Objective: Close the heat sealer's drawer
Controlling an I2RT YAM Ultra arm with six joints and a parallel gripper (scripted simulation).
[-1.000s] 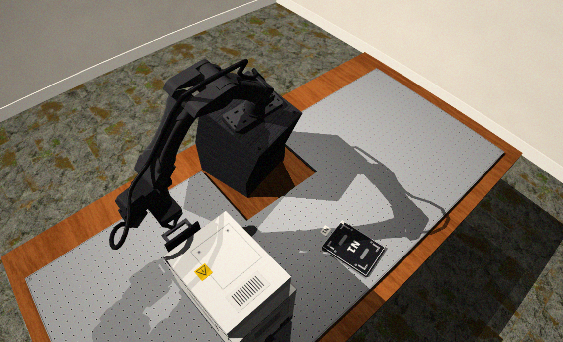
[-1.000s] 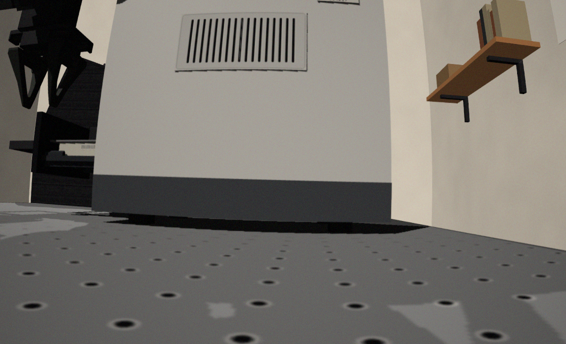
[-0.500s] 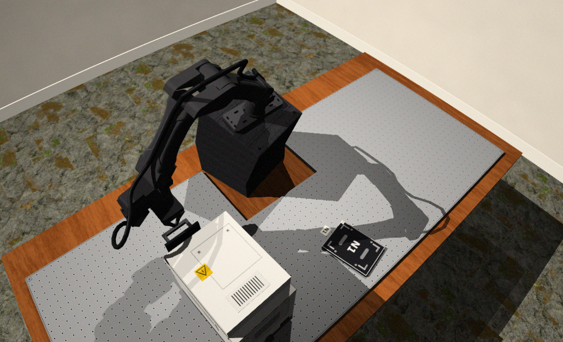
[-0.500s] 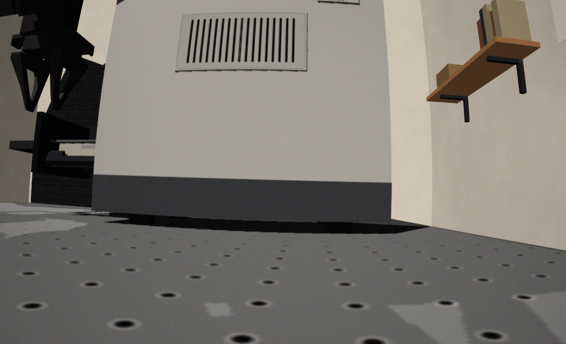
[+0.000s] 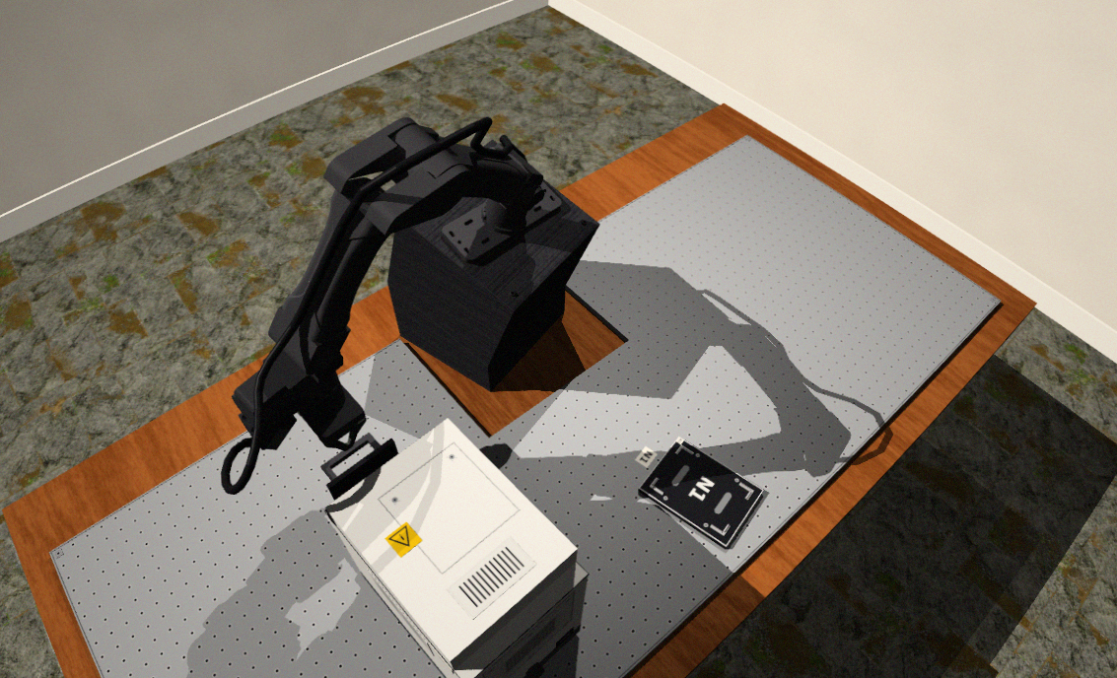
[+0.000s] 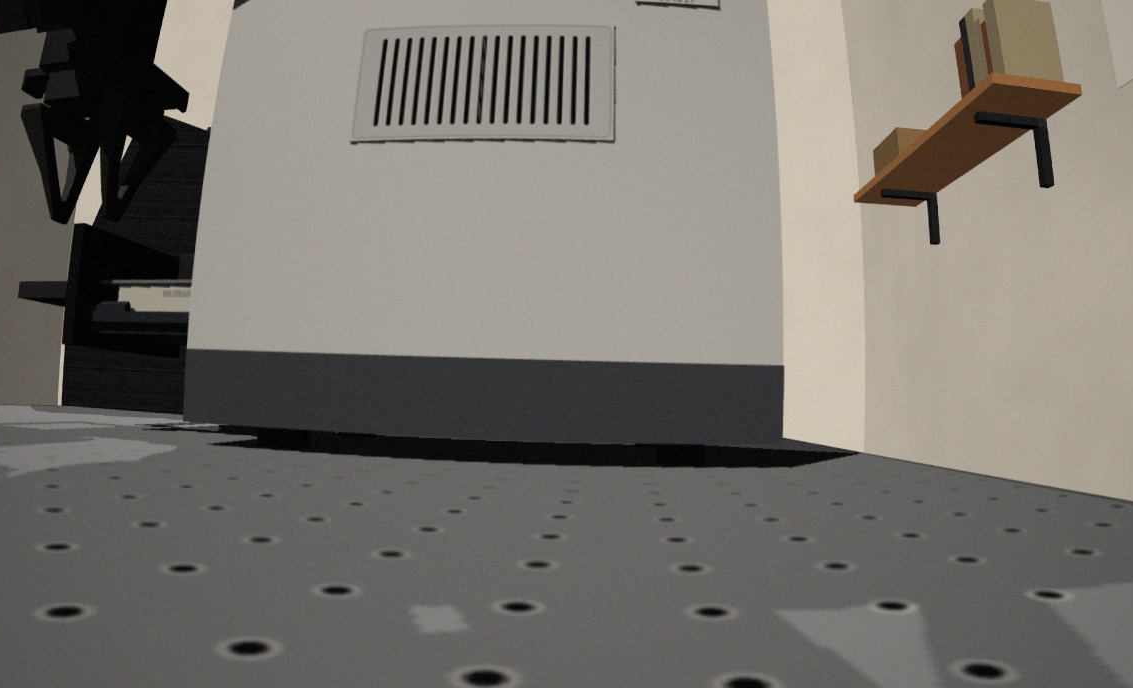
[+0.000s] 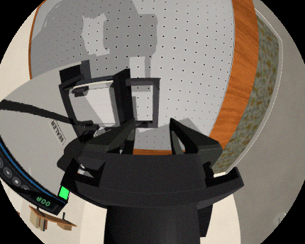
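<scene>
The white heat sealer (image 5: 461, 521) (image 6: 485, 256) stands on the perforated table near its front left. Its dark drawer (image 5: 360, 467) (image 6: 117, 329) sticks out of the side facing the arm. In the wrist view, the drawer's handle loop (image 7: 156, 101) lies below the fingers, and a dark frame (image 7: 67, 101) borders a pale sheet (image 7: 94, 103) toward the sealer. The sealer's light (image 7: 63, 192) is green. My gripper (image 5: 345, 440) (image 6: 87, 200) (image 7: 152, 122) hangs just above the drawer's outer end, fingers pointing down, partly open and holding nothing.
A black plate marked "IN" (image 5: 701, 492) lies to the right of the sealer. The arm's black pedestal (image 5: 478, 278) stands in a cut-out behind it. A wall shelf (image 6: 964, 128) carries boxes. The table's wooden rim (image 5: 124, 438) runs close on the left.
</scene>
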